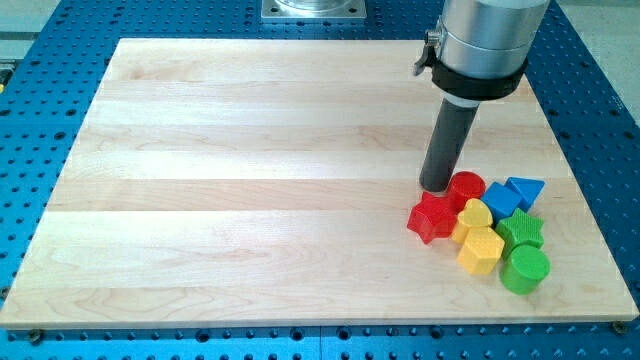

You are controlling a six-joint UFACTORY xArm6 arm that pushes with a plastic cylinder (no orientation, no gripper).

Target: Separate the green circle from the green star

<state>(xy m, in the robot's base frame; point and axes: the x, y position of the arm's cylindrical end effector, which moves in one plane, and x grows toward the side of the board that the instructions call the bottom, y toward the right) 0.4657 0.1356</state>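
Observation:
The green circle sits at the lower right of the wooden board, touching the green star just above it. Both belong to a tight cluster of blocks. My tip rests on the board at the cluster's upper left, right beside the red circle and just above the red star. The tip is well apart from both green blocks, with the rest of the cluster between them.
The cluster also holds a yellow heart, a yellow hexagon, a blue cube and a blue triangle. The board's right edge lies close to the cluster. A blue perforated table surrounds the board.

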